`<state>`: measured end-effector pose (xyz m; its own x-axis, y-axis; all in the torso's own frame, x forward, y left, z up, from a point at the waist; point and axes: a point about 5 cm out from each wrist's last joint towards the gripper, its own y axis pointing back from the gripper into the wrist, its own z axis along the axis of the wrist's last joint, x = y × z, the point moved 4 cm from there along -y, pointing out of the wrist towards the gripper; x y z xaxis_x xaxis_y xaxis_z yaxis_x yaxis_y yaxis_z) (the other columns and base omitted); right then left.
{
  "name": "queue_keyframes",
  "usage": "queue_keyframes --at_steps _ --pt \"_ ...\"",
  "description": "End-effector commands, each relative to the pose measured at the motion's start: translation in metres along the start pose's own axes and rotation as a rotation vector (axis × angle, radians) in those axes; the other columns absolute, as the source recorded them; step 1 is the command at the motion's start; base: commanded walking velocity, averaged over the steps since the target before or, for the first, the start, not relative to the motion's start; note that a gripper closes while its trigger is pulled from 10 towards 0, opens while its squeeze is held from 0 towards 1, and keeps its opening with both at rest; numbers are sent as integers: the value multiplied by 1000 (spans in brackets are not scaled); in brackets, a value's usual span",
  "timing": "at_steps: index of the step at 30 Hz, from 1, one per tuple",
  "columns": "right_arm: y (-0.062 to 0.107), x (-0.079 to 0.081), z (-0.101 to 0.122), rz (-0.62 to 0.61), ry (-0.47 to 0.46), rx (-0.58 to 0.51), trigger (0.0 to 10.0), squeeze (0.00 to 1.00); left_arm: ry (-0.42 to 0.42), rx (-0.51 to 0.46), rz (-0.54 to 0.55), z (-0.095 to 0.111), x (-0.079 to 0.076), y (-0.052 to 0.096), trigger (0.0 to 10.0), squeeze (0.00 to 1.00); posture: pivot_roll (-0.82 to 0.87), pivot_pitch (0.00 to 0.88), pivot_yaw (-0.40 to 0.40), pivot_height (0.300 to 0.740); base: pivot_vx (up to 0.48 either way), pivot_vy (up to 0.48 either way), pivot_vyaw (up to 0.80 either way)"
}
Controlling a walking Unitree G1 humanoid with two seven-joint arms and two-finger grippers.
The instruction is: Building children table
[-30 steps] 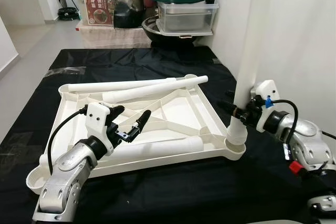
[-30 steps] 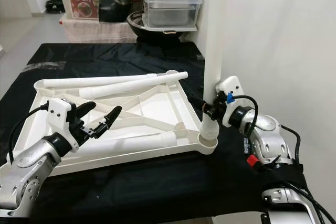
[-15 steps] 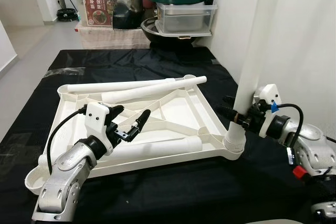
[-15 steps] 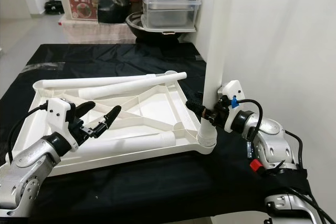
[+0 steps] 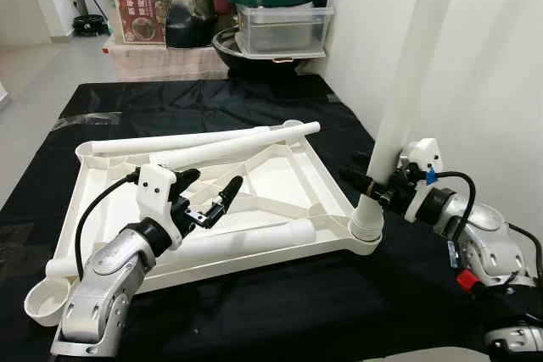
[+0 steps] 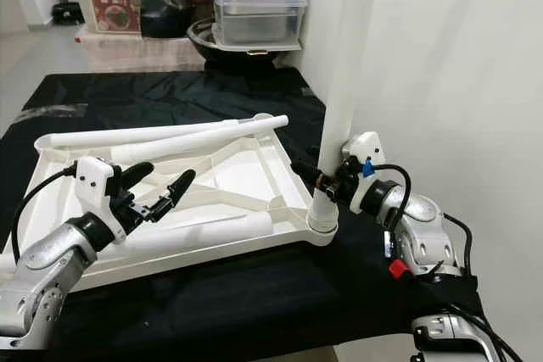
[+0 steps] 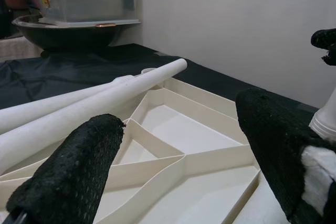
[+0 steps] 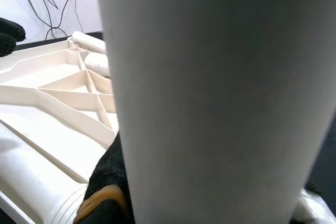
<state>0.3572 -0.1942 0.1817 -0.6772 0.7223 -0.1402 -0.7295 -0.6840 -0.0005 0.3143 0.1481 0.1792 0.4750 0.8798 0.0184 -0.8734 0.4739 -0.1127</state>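
Note:
A white children's tabletop (image 5: 280, 184) lies upside down on a black cloth, its ribs facing up. One white leg (image 5: 407, 82) stands in the near right corner socket, leaning slightly, and looms large in the right wrist view (image 8: 210, 77). My right gripper (image 5: 373, 186) is shut on this leg just above the socket. My left gripper (image 5: 215, 179) hovers open over the left part of the tabletop, holding nothing. Two loose legs (image 5: 191, 139) lie across the far edge. A third leg (image 5: 254, 239) lies along the near rim.
A white wall (image 5: 492, 57) runs close along the right side. Beyond the cloth's far end stand a black wok (image 5: 254, 48), a clear container with a green pot on top (image 5: 280, 19) and storage boxes (image 5: 140, 14). An open corner socket (image 5: 47, 301) sits at the near left.
The camera has shifted a little. The upright leg leans more than before, with my right gripper still on it. My left gripper holds the same pose.

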Motion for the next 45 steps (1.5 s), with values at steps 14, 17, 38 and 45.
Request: queue_keyframes --at_steps 14,17,38,45 --pt "4 15 -34 -5 -33 75 0 0 -8 21 -2 -2 3 0 10000 0 29 0 -59 740 0 0 0" --pt "-6 24 -20 -1 -141 -17 0 0 0 15 -4 -1 2 -3 10000 0 28 0 -60 740 0 0 0" --pt "-28 90 6 163 -250 -123 0 0 6 10 7 0 4 -4 10000 0 29 0 -64 740 0 0 0" --pt "-27 54 35 90 -137 -162 0 0 5 6 8 1 5 -4 10000 0 32 0 -63 740 0 0 0"
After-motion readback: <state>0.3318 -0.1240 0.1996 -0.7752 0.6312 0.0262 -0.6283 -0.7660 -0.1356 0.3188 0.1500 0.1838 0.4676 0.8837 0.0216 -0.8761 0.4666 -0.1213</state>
